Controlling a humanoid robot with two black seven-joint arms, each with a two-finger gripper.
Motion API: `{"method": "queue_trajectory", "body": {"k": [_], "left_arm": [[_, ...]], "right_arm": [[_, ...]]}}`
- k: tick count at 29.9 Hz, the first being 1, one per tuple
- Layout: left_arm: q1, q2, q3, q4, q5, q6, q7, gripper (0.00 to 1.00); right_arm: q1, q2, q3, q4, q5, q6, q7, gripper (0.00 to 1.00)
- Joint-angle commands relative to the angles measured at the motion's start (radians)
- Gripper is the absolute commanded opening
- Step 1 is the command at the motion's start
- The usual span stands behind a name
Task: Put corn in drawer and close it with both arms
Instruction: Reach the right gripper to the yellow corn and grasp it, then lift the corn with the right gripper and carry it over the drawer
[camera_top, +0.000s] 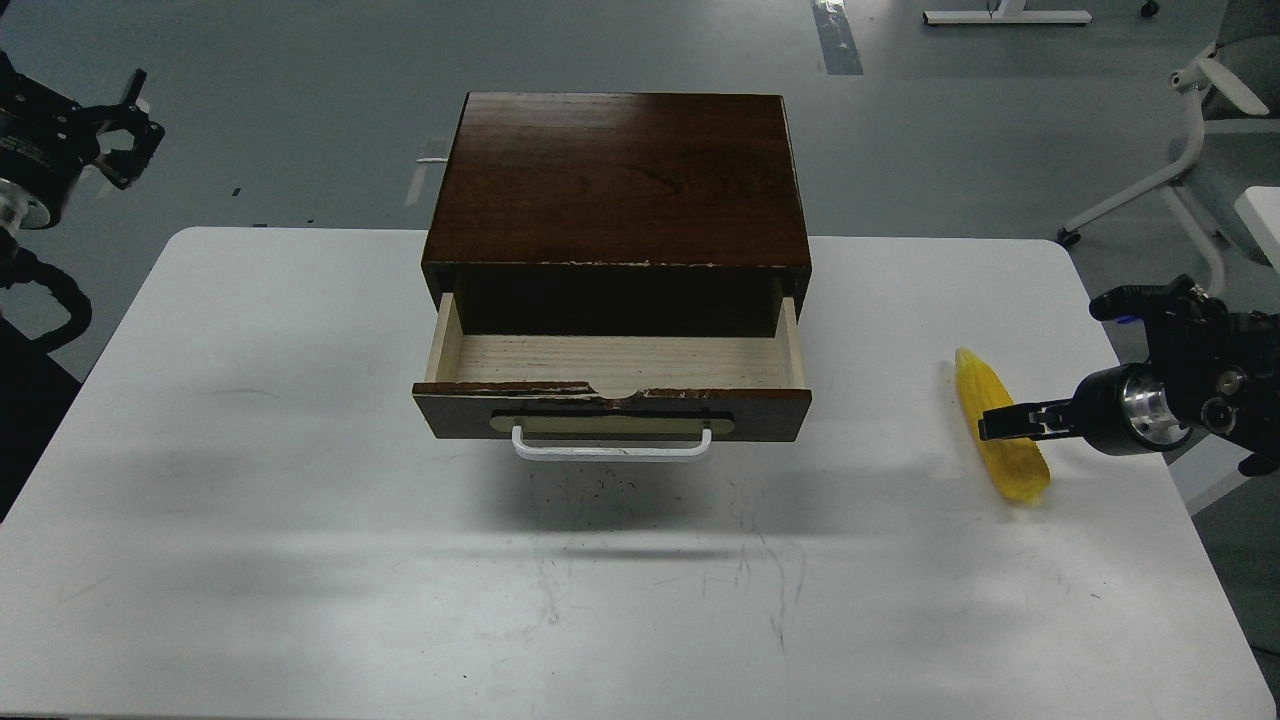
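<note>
The left gripper is seen far to the left of the cabinet, raised beyond the table's back edge, with its black fingers spread apart and nothing between them. The white table is marked by faint scratches in front of the cabinet. The cabinet itself, a dark brown wooden box, is set at the middle of the table's far side. Out of its front the drawer is pulled open, so that its pale wood floor is exposed and bare (the top edge of the dark front is chipped). A tan oval plate and a white bar handle are carried on the drawer front. To the right of the cabinet, well apart from it, the corn is laid flat on the table, its narrow end pointed away from the viewer. The right gripper is reached in from the right edge and is overlapped with the cob's middle; whether its fingers are closed about the corn cannot be told with certainty from this side-on angle.
</note>
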Motion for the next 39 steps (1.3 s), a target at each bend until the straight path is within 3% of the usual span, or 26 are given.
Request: {"method": "queue_trajectory", "body": {"k": [1,8,12,16,23,28,34,39], "left_arm": [[0.003,0.000,0.000,0.004,0.001,0.000,-0.001,0.98],[0.009,0.005,0.002,0.005,0.004,0.000,-0.001,0.98],[0.010,0.003,0.005,0.007,0.006,0.000,0.001,0.98],[0.010,0.002,0.006,0.007,0.006,0.000,0.002,0.98],[0.006,0.006,0.072,0.010,0.081,0.000,0.001,0.98],[0.006,0.006,0.075,0.011,0.089,0.000,0.001,0.98],[0.006,0.008,0.083,0.011,0.093,0.000,0.010,0.98],[0.000,0.009,0.084,0.010,0.121,0.000,0.012,0.98]], "right_arm": [[-0.005,0.028,0.001,-0.015,0.000,-0.007,0.002,0.71],[-0.005,0.033,-0.001,-0.025,0.000,-0.047,0.006,0.37],[0.002,0.031,0.005,-0.024,0.001,-0.048,0.014,0.09],[0.018,0.025,0.022,-0.021,0.007,-0.068,0.025,0.01],[0.286,-0.064,0.064,0.037,0.014,-0.073,0.086,0.00],[0.495,-0.040,0.065,0.093,0.007,-0.074,0.091,0.00],[0.614,0.132,0.056,0.185,-0.066,-0.073,0.091,0.00],[0.631,0.276,0.056,0.231,-0.304,-0.073,0.095,0.00]]}}
